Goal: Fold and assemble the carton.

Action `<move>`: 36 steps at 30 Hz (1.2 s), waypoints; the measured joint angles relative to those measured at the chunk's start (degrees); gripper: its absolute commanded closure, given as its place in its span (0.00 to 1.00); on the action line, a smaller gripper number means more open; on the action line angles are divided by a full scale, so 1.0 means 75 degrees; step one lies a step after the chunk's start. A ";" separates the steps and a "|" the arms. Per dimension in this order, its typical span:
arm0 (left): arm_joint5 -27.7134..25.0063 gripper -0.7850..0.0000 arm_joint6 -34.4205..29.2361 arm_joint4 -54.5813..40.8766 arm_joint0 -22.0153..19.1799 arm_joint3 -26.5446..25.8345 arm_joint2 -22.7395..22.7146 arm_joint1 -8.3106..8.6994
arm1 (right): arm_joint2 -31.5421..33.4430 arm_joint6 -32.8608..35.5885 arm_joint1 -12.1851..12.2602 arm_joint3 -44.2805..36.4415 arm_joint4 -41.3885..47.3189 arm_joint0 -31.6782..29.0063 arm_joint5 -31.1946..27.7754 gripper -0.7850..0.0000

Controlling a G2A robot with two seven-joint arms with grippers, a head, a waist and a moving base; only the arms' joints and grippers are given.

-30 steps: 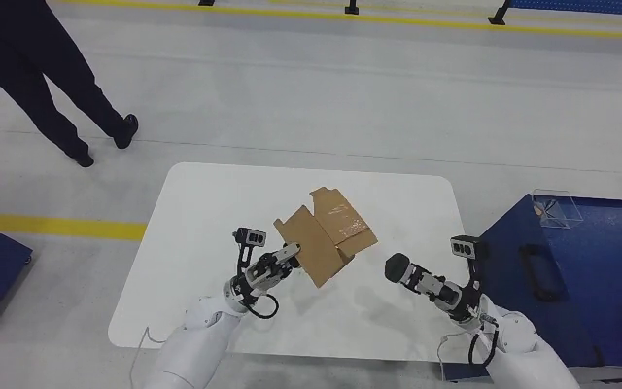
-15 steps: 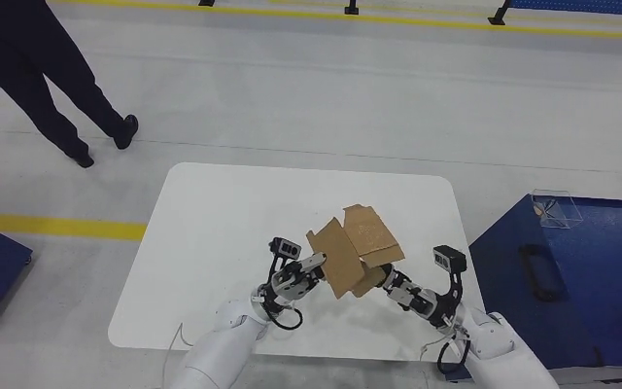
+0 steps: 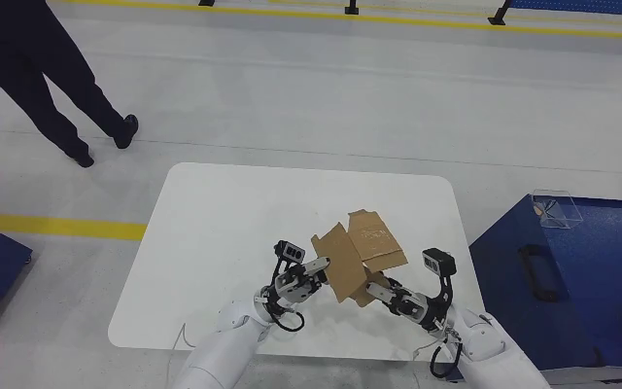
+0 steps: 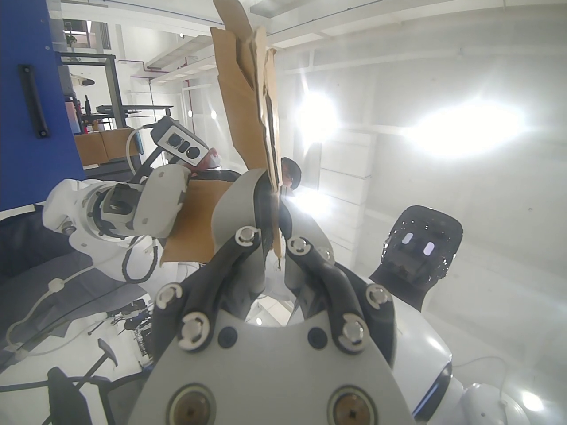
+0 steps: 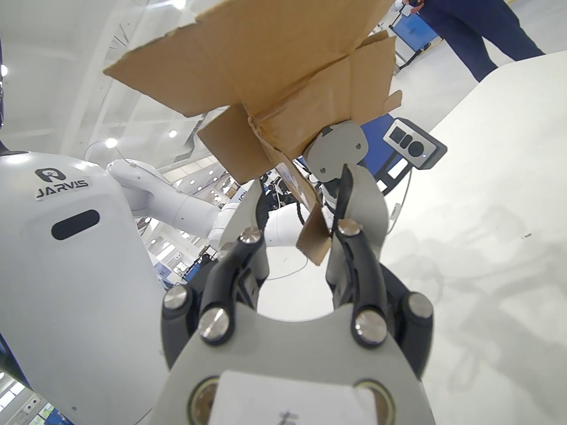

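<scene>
The carton (image 3: 355, 255) is a brown cardboard piece, only partly folded, with its panels and flaps splayed at different angles. It is held up off the white counter (image 3: 214, 243), over the near side a little toward the robot's right, between the two arms.

The left arm (image 3: 248, 321) reaches it from the robot's left. In the left wrist view the left jaws are pressed together on a thin edge of the cardboard, and the layered panels rise straight up from the pinch.

The right arm (image 3: 466, 335) comes in from the other side, under the carton's lower corner. In the right wrist view the right jaws stand spread. A small flap (image 5: 315, 238) at that corner hangs down into the gap and lies against one finger (image 5: 350, 187), while the other finger sits apart from it. Above that, a wide panel fans out overhead with a torn-looking edge, and shorter flaps fold in beneath it at a crease.

Both jaws are close together at the carton's near edge, with the cardboard tilting away from the robot.

A blue cabinet (image 3: 544, 282) stands just beside the counter on the robot's right, with a clear plastic tray (image 3: 556, 206) on top of it. A yellow line (image 3: 68, 228) runs across the floor on the left.
</scene>
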 measured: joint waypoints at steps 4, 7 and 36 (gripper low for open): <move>-0.0018 0.00 0.0018 0.0023 -0.0034 0.0133 -0.0119 -0.0042 | 0.0001 0.0050 0.0001 -0.0024 0.0050 -0.0031 0.0000 1.00; -0.0088 0.00 0.0087 0.0081 -0.0077 0.0250 -0.0242 -0.0051 | 0.0023 0.0113 0.0021 -0.0029 0.0151 -0.0055 0.0064 1.00; -0.0085 0.00 0.0081 0.1730 -0.0677 0.0456 -0.1248 0.0294 | 0.1719 0.3000 0.0695 -0.2830 -0.1694 -0.1283 0.2879 1.00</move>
